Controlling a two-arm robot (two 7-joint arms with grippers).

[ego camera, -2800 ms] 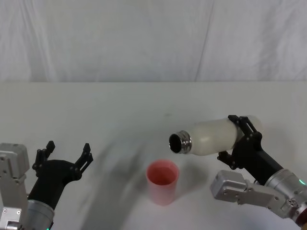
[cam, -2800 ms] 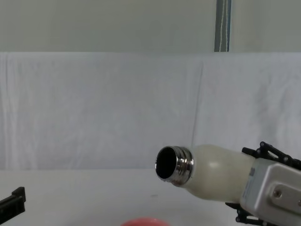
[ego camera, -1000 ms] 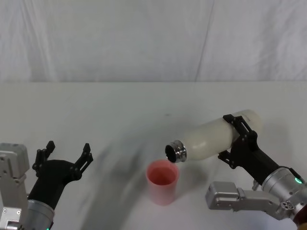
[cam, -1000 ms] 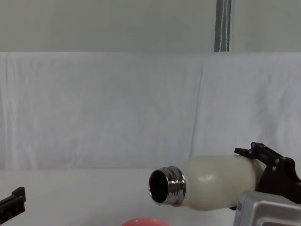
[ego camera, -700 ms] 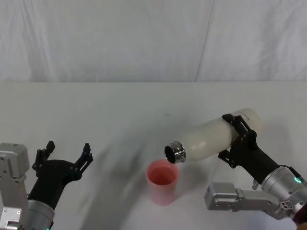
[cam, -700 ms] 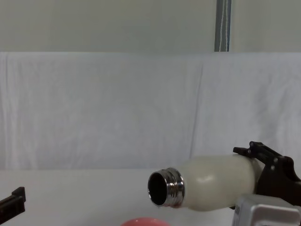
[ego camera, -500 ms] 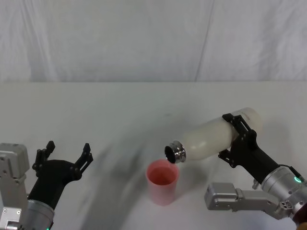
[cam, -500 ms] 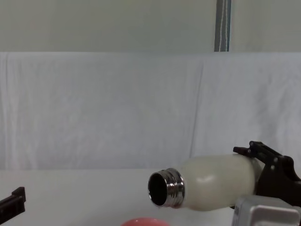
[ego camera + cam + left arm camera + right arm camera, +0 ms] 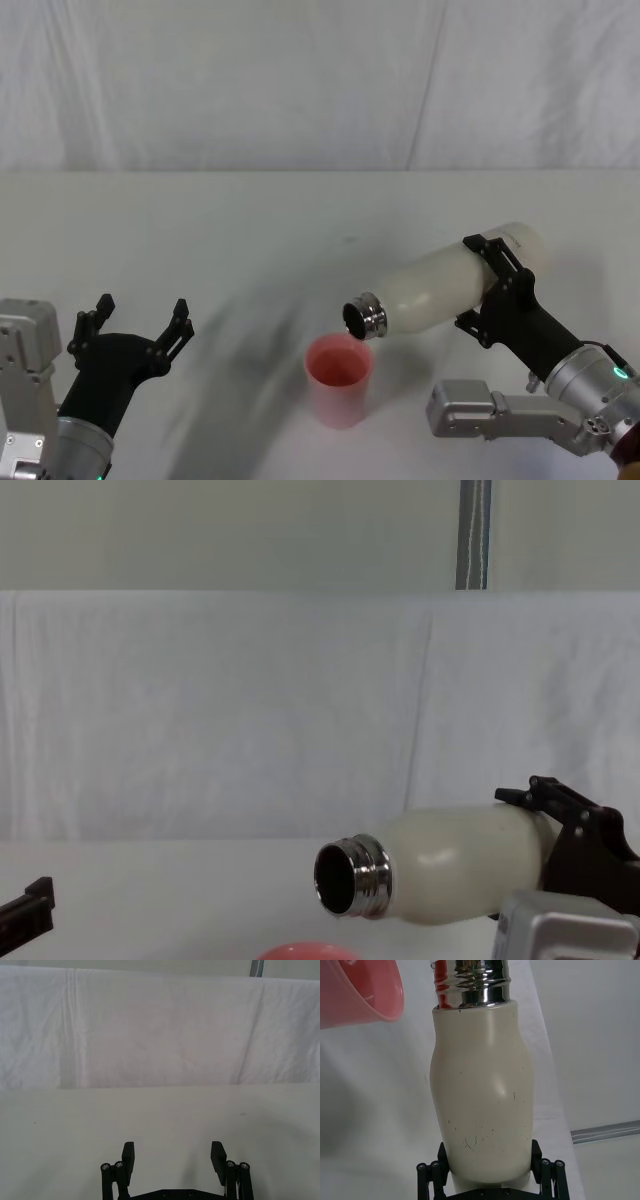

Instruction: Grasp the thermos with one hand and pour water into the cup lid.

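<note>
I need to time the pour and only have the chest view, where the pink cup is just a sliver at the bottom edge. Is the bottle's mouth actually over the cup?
Observer: In the head view the thermos neck sits just above the far rim of the cup lid.
Operator: Which end effector has it?
Observer: The right end effector, clamped round the bottle's base end.
Operator: What about the left one?
Observer: The left end effector is open, low at the table's left.
</note>
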